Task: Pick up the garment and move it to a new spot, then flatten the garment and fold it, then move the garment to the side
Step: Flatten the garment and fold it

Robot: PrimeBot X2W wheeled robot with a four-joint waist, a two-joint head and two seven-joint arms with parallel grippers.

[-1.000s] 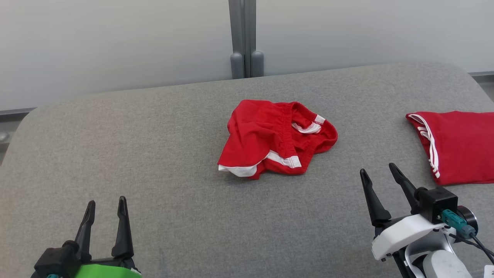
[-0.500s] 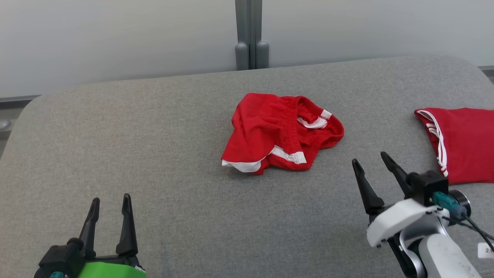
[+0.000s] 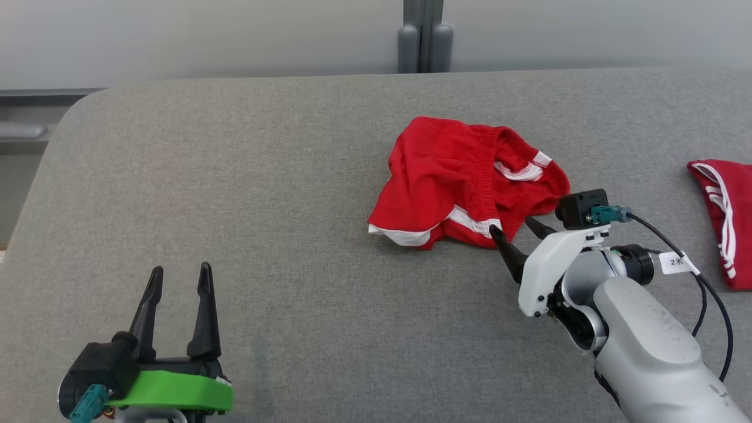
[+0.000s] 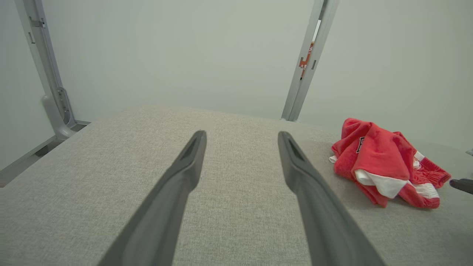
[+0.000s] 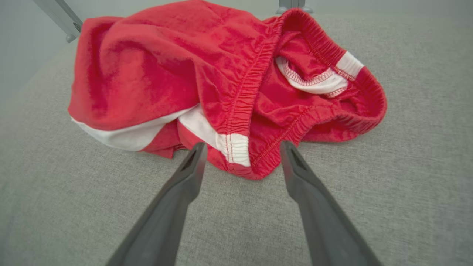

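Right gripper (image 3: 512,225), fingers spread, sits at the near hem of the crumpled garment (image 3: 458,176); another red cloth (image 3: 728,223) is cut off.

Soft, even, bright light covers the grey fabric-topped bench (image 3: 235,176). The crumpled red garment with white trim (image 3: 458,176) throws a thin, faint shadow along its near edge. The head view is sharp. The left wrist view bows at its edges, where a grey metal wall post (image 4: 306,62) leans.
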